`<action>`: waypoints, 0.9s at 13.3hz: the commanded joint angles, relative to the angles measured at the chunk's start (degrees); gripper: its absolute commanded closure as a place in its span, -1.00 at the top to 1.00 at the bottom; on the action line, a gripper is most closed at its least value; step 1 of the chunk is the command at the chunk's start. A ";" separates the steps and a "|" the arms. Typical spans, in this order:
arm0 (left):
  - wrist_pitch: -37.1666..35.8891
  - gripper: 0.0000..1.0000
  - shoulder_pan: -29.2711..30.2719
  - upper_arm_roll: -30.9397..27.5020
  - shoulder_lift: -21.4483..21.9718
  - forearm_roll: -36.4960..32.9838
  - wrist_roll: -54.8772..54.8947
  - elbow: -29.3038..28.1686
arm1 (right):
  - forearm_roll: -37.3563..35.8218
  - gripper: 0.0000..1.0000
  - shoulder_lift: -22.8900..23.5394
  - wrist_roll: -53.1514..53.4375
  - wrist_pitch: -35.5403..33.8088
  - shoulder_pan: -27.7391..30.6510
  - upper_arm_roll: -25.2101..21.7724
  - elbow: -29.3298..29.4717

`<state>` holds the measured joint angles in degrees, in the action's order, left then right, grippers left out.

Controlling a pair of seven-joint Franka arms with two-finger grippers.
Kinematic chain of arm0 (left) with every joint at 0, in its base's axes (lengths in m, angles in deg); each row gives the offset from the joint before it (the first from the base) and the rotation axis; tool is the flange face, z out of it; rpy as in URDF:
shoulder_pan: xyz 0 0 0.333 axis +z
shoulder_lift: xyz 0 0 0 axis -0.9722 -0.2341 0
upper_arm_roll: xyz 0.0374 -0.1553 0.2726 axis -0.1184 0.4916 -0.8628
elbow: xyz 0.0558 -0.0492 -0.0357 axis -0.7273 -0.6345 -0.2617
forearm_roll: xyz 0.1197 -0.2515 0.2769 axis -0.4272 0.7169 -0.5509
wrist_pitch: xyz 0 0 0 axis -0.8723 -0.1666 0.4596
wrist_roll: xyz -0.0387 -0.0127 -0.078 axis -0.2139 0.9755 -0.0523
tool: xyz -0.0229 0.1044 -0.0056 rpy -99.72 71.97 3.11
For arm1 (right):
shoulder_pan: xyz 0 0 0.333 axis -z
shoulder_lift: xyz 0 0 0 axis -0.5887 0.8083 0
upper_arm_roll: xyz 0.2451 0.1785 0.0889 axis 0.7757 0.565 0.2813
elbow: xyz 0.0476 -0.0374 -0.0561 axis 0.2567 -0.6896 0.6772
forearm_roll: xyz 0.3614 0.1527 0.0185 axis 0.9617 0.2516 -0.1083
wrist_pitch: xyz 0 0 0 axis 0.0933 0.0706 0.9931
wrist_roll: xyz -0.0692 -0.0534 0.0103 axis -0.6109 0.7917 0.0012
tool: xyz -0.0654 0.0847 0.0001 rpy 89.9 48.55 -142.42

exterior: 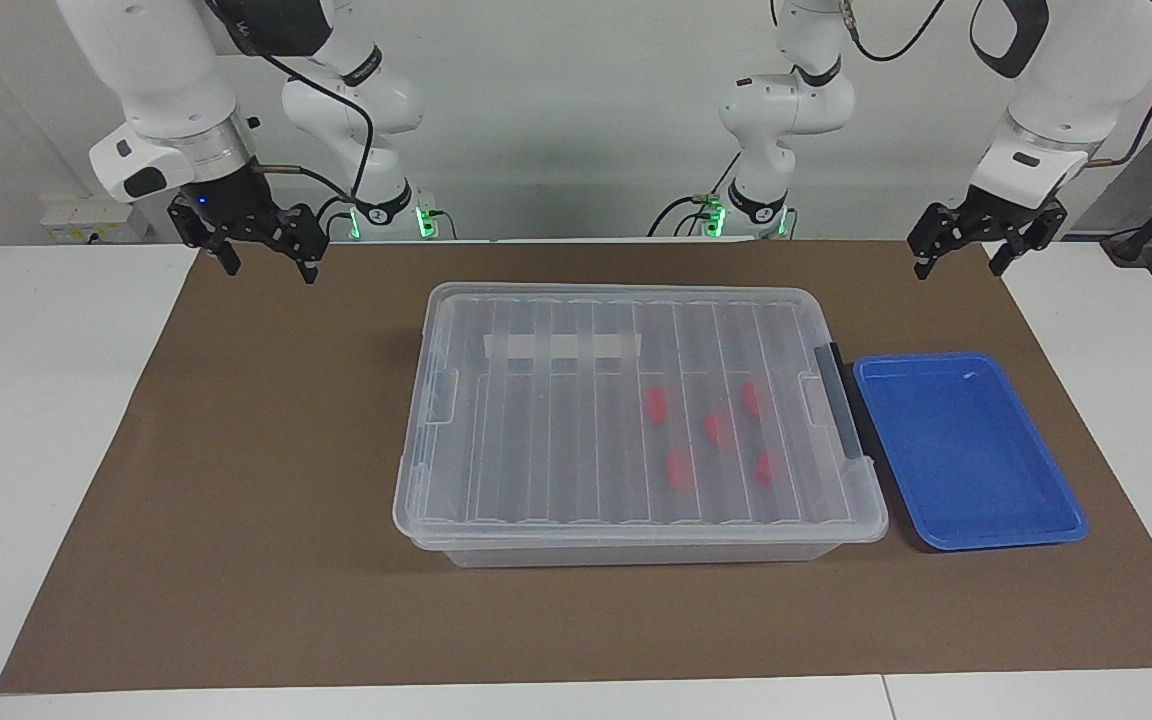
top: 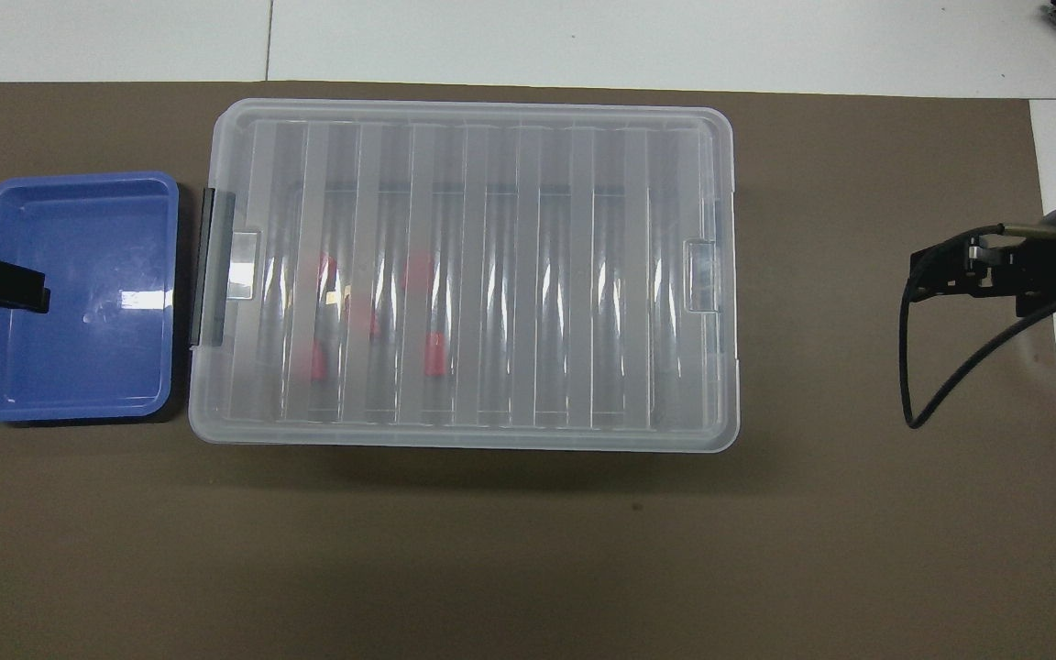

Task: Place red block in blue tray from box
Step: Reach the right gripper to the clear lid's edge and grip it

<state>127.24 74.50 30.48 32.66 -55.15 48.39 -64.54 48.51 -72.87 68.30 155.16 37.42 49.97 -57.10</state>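
The box [exterior: 636, 420] is a large clear bin in the middle of the mat, and its ribbed lid is on. Several red blocks [exterior: 718, 428] lie inside at the end toward the blue tray and show through the lid; they also show in the overhead view [top: 434, 356]. The blue tray [exterior: 966, 450] sits empty beside the box at the left arm's end, and it also shows in the overhead view [top: 79, 348]. My left gripper [exterior: 961, 265] hangs open and empty, up in the air over the mat by the tray. My right gripper [exterior: 269, 266] hangs open and empty over the mat's edge at the right arm's end.
A black clip handle [exterior: 841, 410] is on the box's end by the tray. A white light reflection shows on the lid. A brown mat [exterior: 236, 500] covers the white table [exterior: 36, 450]. A black cable [top: 913, 385] loops from my right gripper.
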 commanded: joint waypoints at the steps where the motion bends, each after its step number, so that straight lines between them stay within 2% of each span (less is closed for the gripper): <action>1: 0.27 1.00 -0.06 -0.19 1.32 0.38 -0.56 -1.64 | 0.76 1.00 -1.14 1.12 1.28 0.67 0.37 -1.61; 4: 0.27 1.00 -0.07 -0.19 1.41 0.38 -0.47 -1.64 | 0.76 1.00 -1.05 1.21 1.72 0.41 0.37 -2.22; 9: 0.45 1.00 -0.24 -0.19 1.32 0.38 -0.65 -1.64 | 1.02 0.96 -1.05 1.65 9.17 -0.21 1.07 -7.84; 12: 0.18 1.00 -0.24 -0.19 1.41 0.38 -0.48 -1.64 | 1.02 0.97 -0.18 2.96 16.19 -3.45 1.07 -12.23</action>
<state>127.23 74.50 30.49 32.66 -55.15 48.39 -64.55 48.78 -72.73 68.66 166.65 35.38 50.76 -65.55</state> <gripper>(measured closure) 0.000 0.018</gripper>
